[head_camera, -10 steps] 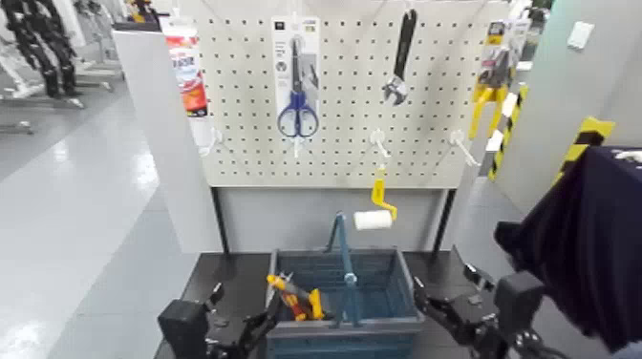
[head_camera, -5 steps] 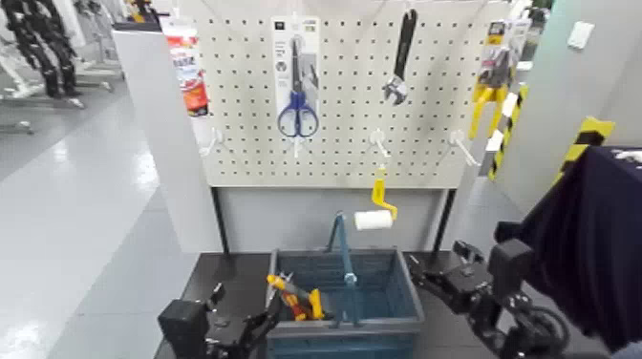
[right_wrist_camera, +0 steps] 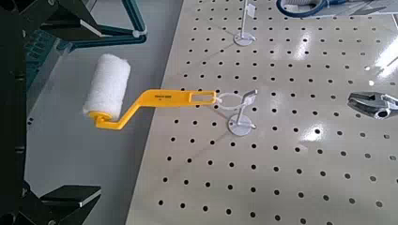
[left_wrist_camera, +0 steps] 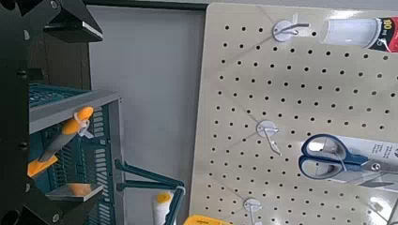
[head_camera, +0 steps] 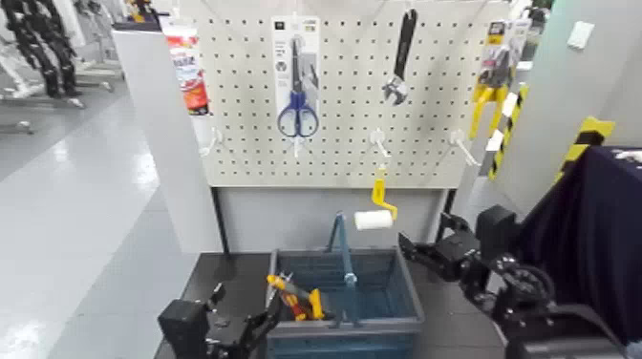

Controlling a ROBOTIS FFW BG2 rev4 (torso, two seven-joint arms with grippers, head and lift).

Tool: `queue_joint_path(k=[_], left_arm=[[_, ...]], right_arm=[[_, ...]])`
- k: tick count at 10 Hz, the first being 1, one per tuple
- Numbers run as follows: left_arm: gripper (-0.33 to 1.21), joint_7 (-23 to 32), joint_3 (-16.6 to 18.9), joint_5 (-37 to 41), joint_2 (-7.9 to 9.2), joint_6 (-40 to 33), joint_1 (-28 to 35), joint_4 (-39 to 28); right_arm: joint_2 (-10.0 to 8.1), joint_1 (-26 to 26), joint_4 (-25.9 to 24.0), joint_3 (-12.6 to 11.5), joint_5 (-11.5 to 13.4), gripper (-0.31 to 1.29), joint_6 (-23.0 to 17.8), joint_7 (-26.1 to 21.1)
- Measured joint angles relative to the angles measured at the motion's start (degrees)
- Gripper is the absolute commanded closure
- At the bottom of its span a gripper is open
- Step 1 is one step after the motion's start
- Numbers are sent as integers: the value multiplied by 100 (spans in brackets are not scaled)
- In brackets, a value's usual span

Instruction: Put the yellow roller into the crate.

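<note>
The yellow roller point(head_camera: 378, 204) hangs from a hook low on the white pegboard point(head_camera: 248, 143), white sleeve down, above the crate's back right. The blue-grey crate point(head_camera: 382, 286) stands below on a dark base, its tall handle bar upright. My right gripper point(head_camera: 413, 251) is open, raised beside the crate's right rim, below and right of the roller. In the right wrist view the roller point(right_wrist_camera: 141, 94) lies between the spread black fingers point(right_wrist_camera: 56, 14), not touching them. My left gripper point(head_camera: 260, 323) is open and low at the crate's front left corner.
Orange-and-yellow-handled pliers point(head_camera: 294, 296) lie in the crate's left half. Blue-handled scissors point(head_camera: 297, 105), a wrench point(head_camera: 401, 57) and a tube point(head_camera: 189, 72) hang on the pegboard. A dark cloth-covered object point(head_camera: 597, 239) stands close on the right. A grey panel point(head_camera: 177, 162) is on the left.
My right arm has risen from beside the crate's front right and moved back toward the roller. The left arm, crate and roller have not moved.
</note>
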Motion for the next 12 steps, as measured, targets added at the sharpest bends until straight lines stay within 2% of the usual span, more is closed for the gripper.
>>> queue_joint_path(k=[3,7,12], left_arm=[[17,3,9,0,-16,0,0,8],[17,3,10,0,-25,0,-1,10],[17,2,-13,0,-33,0,-28,25]], right_arm=[[-82,-443,386,136,-15,14,-54,278],[-126,-991,1075,368,-169,14,-314,439],[38,-1791,2491,553,-365,14,-912,736]])
